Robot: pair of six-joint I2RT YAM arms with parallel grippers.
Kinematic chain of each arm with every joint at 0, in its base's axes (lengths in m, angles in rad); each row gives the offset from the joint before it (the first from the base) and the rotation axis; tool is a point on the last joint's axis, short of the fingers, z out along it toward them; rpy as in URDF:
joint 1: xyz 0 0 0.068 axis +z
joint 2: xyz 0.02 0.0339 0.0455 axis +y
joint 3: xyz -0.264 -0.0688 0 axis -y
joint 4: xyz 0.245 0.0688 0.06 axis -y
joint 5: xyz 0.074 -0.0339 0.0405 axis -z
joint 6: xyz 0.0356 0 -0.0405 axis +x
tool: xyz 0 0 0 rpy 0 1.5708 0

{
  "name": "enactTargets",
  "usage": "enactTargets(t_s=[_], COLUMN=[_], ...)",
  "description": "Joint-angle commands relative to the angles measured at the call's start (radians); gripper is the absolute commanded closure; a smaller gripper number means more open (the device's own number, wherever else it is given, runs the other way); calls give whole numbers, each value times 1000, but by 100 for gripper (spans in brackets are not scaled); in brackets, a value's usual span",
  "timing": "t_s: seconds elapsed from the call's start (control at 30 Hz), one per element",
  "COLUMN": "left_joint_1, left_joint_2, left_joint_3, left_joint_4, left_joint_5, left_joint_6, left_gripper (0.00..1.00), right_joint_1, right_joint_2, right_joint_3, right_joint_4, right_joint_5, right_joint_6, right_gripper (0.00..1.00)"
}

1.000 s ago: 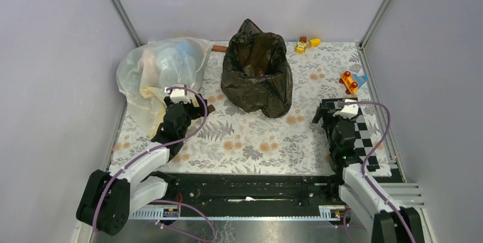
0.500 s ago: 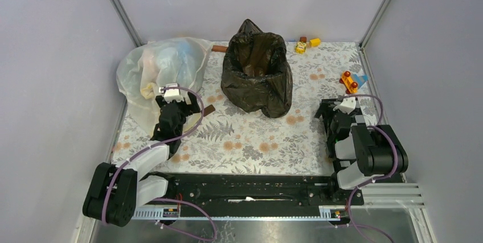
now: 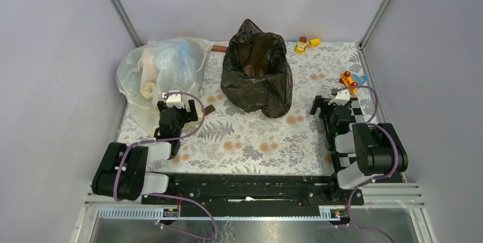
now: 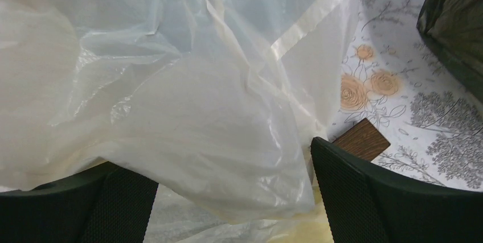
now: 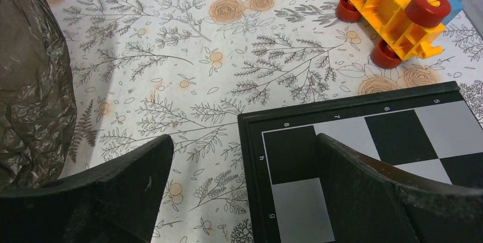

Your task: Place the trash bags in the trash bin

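Left end effector (image 4: 228, 186) is spread wide, with the crinkly see-through whitish bag (image 4: 171, 95) bulging down between its fingers and a little brown wooden block (image 4: 361, 139) just beside one finger. Right end effector (image 5: 244, 163) is spread too, hanging over the corner of a chessboard (image 5: 364, 140) whose rim reads 8, 7, 6, 5 one way and h, g the other, with a yellow toy car (image 5: 398, 21) with red wheels just past it. The black trash bag (image 3: 256, 75) stands at the far middle of the floral surface (image 3: 250, 140), mouth gaping up, neither arm touching it.
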Motion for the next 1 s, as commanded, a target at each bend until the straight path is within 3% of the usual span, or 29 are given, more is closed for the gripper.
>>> enactTargets(t_s=[0.0,0.1,0.13,0.23,0.33,0.97], left_joint_1=[24,24,24,50,85,94], left_joint_2=[65,106,147,196,235,234], left_joint_3=[83,117,105,50,3,26], left_joint_4=[65,62,140,286,423,370], left_joint_5=[105,124,131,22,98,85], left_joint_6=[38,111,151,84,81,45], left_gripper=[4,11,12,2,1,1], right_joint_1=[-5,-5,-5,-5,-5,-5], right_joint_2=[1,3,3,2,3,3], right_joint_3=[21,22,22,22,22,21], right_joint_4=[-1,1,1,0,0,1], right_joint_5=[-29,-29,-28,-29,-28,-28], right_joint_6=[-20,-20,-21,-20,-20,-20], right_gripper=[0,0,0,0,0,0])
